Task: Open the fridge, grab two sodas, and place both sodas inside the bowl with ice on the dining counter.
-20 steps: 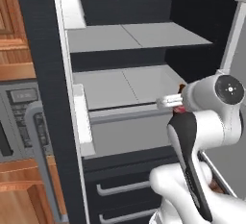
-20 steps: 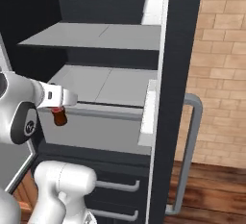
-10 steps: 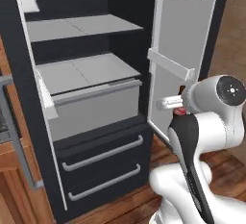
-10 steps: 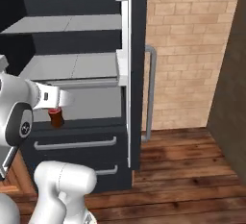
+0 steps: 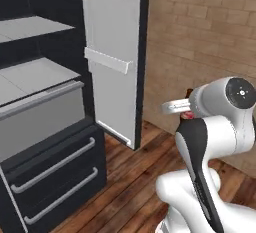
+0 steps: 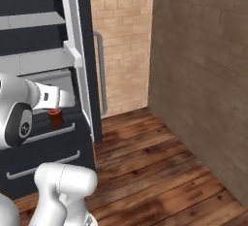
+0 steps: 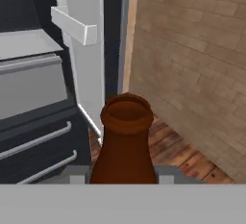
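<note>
Looking over your arm from the left base view, you see the fridge (image 5: pixel 60 127) standing open, its right door (image 5: pixel 112 57) swung out toward the brick wall (image 5: pixel 200 42), pale shelves (image 5: pixel 35 74) bare and two dark drawers (image 5: pixel 55 172) shut below. A sliver of red shows just beside the arm's wrist, too small to identify there.

From the right base view, your hand (image 6: pixel 54 107) is out in front of the drawers, and the brown bottle (image 6: pixel 55 118) hangs from it, clear of the shelves and above the wood floor (image 6: pixel 160 171).

Through the hand view, the bottle (image 7: pixel 124 143) stands upright between the fingers, mouth open toward you; your hand is clamped on it. Behind it lie the open door's edge, the drawers and the brick wall.
</note>
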